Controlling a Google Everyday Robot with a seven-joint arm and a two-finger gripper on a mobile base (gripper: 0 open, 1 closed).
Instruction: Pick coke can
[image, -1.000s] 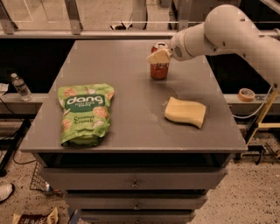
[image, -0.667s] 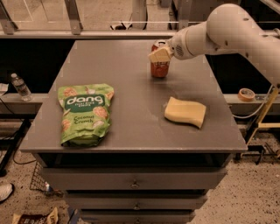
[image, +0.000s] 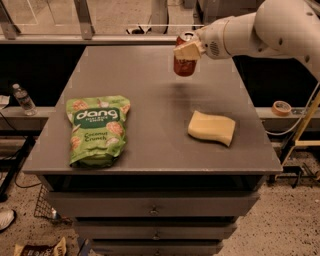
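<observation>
The coke can (image: 184, 64) is a small red can with a silver top, held in the air above the far middle of the grey table (image: 150, 130), with its shadow on the tabletop below it. My gripper (image: 188, 49) comes in from the right on a white arm and is shut on the upper part of the can. One pale finger (image: 187, 51) covers the can's front near the top.
A green Dang snack bag (image: 97, 128) lies flat at the table's front left. A yellow sponge (image: 212, 128) lies at the front right. A water bottle (image: 23, 99) stands on a ledge at the left, a tape roll (image: 282, 107) on a ledge at the right.
The can has been lifted off the tabletop in the gripper's hold; earlier it stood on the table with the gripper around it.
</observation>
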